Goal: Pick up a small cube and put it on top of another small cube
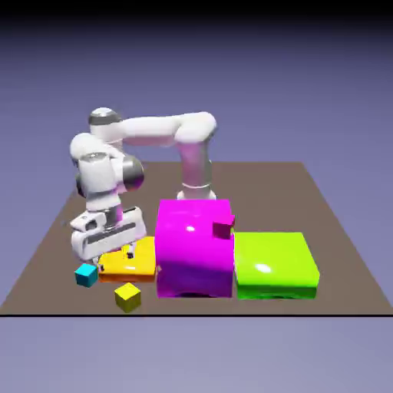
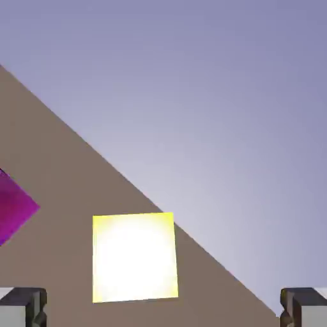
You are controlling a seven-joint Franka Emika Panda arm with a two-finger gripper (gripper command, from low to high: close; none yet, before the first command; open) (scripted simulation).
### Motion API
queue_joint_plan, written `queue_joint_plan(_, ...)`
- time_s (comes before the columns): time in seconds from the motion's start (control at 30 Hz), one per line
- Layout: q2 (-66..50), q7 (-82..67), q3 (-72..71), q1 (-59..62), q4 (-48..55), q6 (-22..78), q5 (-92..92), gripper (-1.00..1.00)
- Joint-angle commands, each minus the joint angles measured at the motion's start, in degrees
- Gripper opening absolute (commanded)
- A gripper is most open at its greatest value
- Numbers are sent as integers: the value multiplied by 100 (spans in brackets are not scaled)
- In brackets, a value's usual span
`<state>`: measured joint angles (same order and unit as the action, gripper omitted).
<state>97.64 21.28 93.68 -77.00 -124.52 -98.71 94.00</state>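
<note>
Nearest in exterior view: small yellow cube (image 1: 127, 296) on table (image 1: 338, 253) close to front edge, alone, nothing touching it. Just behind & toward exterior view's left: cyan small cube (image 1: 86, 273), beside corner of flat orange block (image 1: 137, 262). Gripper (image 1: 123, 249) low over orange block, w/ white hand turned; fingertips mostly masked there.

Hand view: yellow cube (image 2: 134, 257) lit bright, low in frame, left of centre; grey fingertips (image 2: 24, 306) at bottom corners, far apart — jaws fully spread, nothing between them, nothing held. Table edge cuts diagonally across, so hand clearly turned about the vertical vs table. Sliver of magenta (image 2: 14, 205) at left.

Farther back in exterior view: big magenta block (image 1: 193, 247) mid-table w/ purple small cube (image 1: 223, 226) up against its top right edge; whether resting on top or on a ledge, can't tell. Big lime block (image 1: 275, 265) touching magenta's right side. Arm base (image 1: 196, 192) behind.

Step in hand, by judgement: approach to grasp; task barely begun. To do well: keep fingers pointing straight down, centre cube between tips, square jaws to two flat faces not corners. Descend clear of orange block & cyan cube. Keep jaws wide till tips straddle cube, then close. Risk: misaligned descent nudges cube off near edge.
</note>
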Motion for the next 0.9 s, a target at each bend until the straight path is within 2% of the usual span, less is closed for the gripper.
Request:
queue_joint_plan(0.0, 93, -9, 207, -49, 86, -135, 188, 0)
queue_joint_plan(0.1, 326, -31, 726, -170, 300, -474, 659, 0)
queue_joint_plan(0.13, 326, -31, 726, -170, 300, -474, 659, -100)
queue_joint_plan(0.3, -103, -64, -82, 52, -13, -30, -124, -100)
queue_joint_plan(0.87, -3616, -2245, -2882, 1819, -451, -1039, -4360, -100)
